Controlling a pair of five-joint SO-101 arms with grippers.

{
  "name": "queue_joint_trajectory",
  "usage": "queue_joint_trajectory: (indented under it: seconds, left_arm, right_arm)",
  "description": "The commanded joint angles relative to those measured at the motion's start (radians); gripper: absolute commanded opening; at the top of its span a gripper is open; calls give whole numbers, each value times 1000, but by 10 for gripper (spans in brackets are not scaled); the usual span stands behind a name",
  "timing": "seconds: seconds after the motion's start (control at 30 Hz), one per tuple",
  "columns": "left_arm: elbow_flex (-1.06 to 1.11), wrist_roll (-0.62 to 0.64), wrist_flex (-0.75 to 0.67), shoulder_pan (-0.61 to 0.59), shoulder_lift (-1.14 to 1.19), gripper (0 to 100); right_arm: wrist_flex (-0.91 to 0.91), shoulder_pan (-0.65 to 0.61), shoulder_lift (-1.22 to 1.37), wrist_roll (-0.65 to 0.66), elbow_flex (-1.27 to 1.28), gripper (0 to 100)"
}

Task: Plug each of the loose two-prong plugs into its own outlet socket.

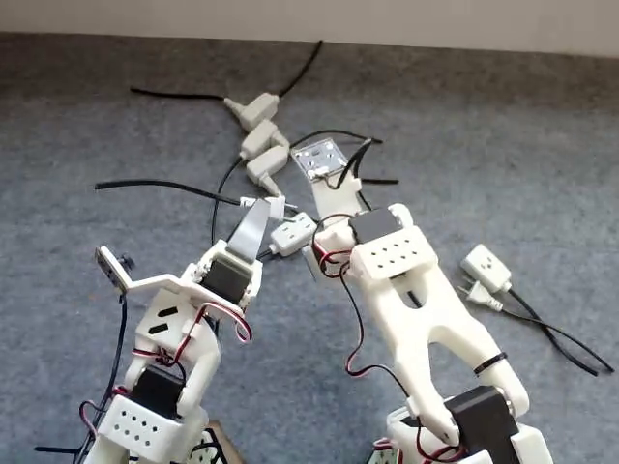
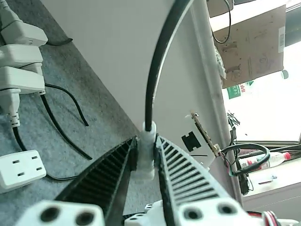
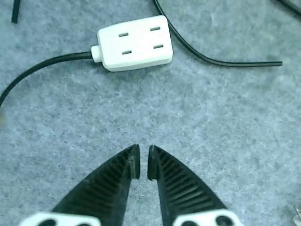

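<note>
Gripping a two-prong plug [image 2: 146, 165] in your left tool [image 2: 146, 141] just beside the outlet socket [image 1: 293, 232], you must next align it with the socket, while your right tool [image 3: 143, 162] hovers clenched, empty, nearby.

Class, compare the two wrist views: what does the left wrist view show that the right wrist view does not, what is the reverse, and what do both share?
Left wrist view, not the right: the left gripper shut on a white plug with its black cord rising, a row of joined plugs, a pale wall and cardboard.
Right wrist view, not the left: the right gripper, fingers close together, nothing between them.
Both: grey carpet, loose black cords and a white socket lying slots up; whether it is the same socket I cannot tell.
</note>
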Motion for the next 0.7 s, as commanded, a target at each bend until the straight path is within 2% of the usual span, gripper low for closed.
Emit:
queue_joint_trajectory:
  seconds: [0.0, 0.5, 0.67]
  left_arm:
    - [18, 6, 25, 15, -13, 7]
    - [18, 5, 28, 28, -13, 7]
    - [18, 0, 28, 108, -13, 7]
  right_arm:
    - [-19, -8, -2, -2, -48, 35]
    - [-47, -8, 2, 68, -120, 34]
    - [-47, -8, 113, 69, -183, 33]
